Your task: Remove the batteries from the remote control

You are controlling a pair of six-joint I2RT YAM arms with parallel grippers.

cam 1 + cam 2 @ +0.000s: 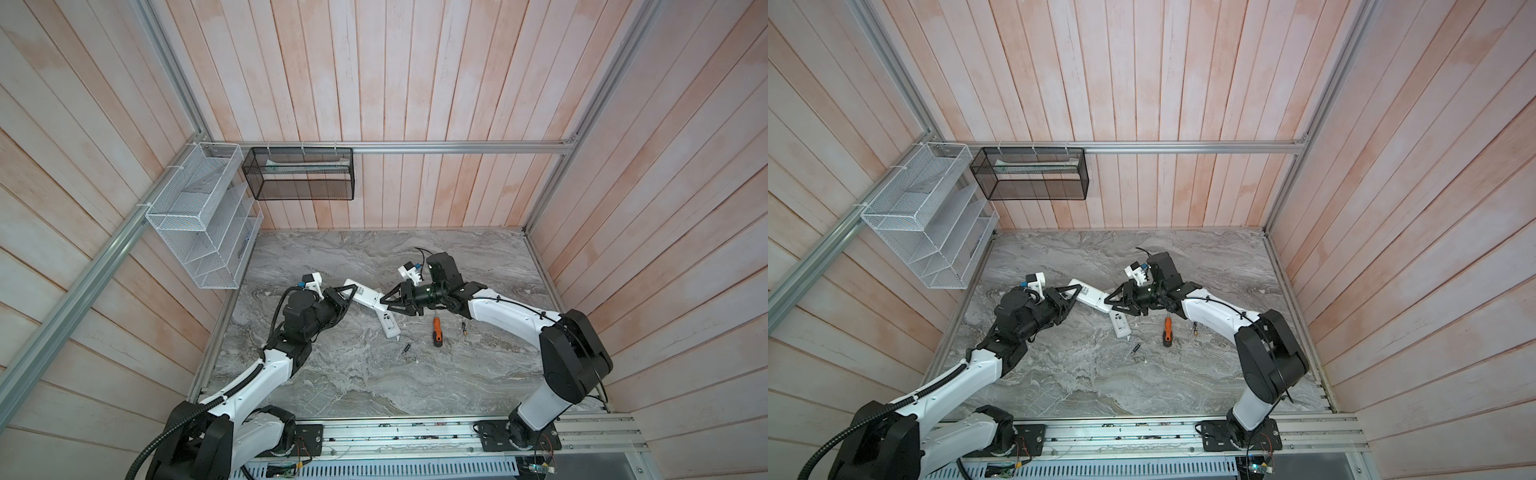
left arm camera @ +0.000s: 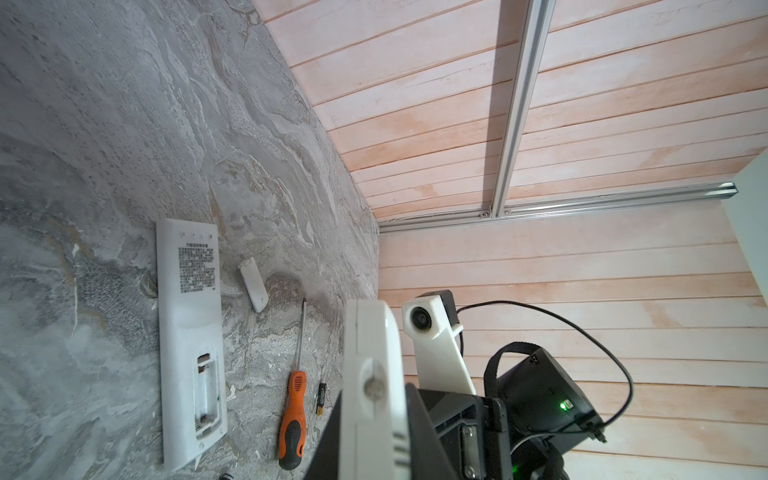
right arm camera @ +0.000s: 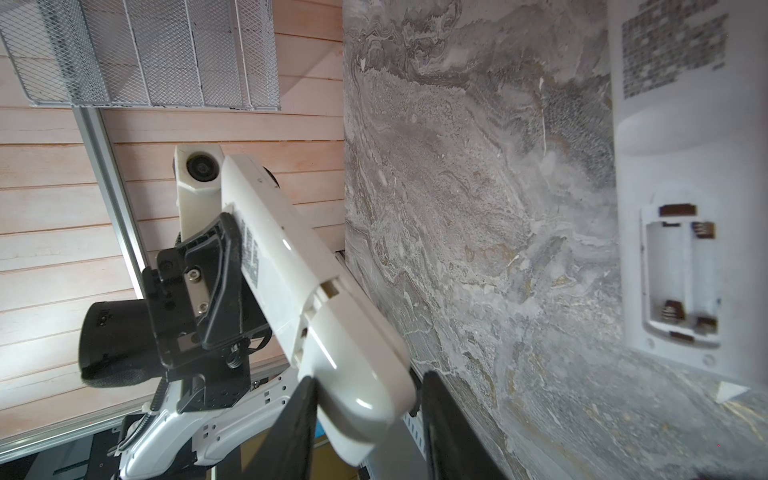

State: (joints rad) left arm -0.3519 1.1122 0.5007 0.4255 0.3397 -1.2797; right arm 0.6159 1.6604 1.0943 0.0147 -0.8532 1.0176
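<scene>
The left gripper (image 1: 348, 296) clamps a remote control (image 1: 365, 296) aloft, apparently bracing it so the right gripper (image 1: 385, 303) can work the battery cover; its jaws stand part-open astride that end. At five o'clock lie a second remote (image 1: 389, 325), its bay empty, and a loose battery (image 1: 406, 348). Another battery (image 1: 464, 328) lies at three o'clock of the screwdriver (image 1: 436, 331).

Orange screwdriver (image 1: 436, 331) lies on the marble tabletop (image 1: 353, 374); white wire rack (image 1: 195, 216) and black mesh basket (image 1: 299, 189) hang above
</scene>
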